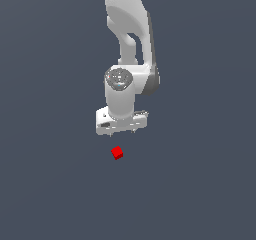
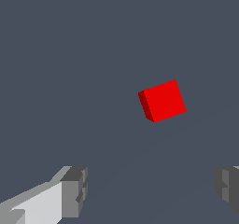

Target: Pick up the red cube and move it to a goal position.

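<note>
The red cube (image 1: 117, 153) is a tiny bright red block lying on the plain grey surface. It also shows in the wrist view (image 2: 162, 101), turned at a slight angle. My white gripper (image 1: 122, 132) hangs a little above and behind the cube, apart from it. Its fingers (image 2: 74, 190) stand wide apart, so it is open and empty. The cube lies beyond the fingertips, not between them.
The white arm (image 1: 127, 29) rises from the gripper to the top edge of the exterior view. The flat dark grey surface (image 1: 200, 184) fills the rest of both views.
</note>
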